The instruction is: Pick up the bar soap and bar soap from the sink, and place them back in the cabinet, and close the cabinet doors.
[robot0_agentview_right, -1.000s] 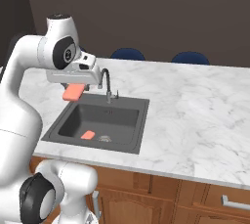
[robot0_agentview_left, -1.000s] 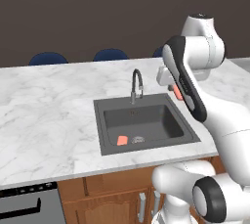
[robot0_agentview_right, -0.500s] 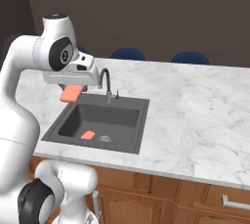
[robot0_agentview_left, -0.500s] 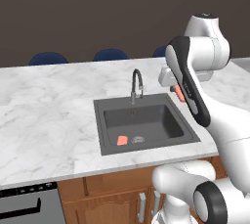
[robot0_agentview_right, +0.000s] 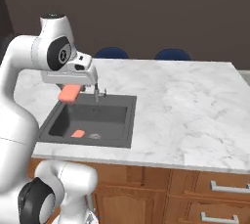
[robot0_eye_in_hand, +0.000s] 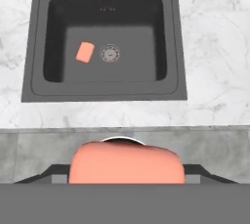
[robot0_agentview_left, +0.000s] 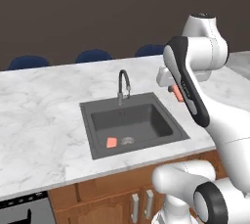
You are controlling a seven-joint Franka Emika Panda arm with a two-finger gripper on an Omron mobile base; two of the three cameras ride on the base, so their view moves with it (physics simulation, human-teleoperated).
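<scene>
I held one bar soap in my gripper, the fingers closed against its sides; it was a smooth, salmon-pink slab with rounded corners, lying flat and broad across the bottom of my hand view. From the right base view it hung raised above the near left part of the sink, below my white wrist. In the left base view I caught just a pink sliver of it beside my forearm, so its tilt there was hard to judge. The second bar soap lay flat on the sink's dark grey, matte floor, just beside the round grey drain strainer and well below my hand. The arched dark faucet stood at the basin's far rim, set in white-grey veined marble counter.
</scene>
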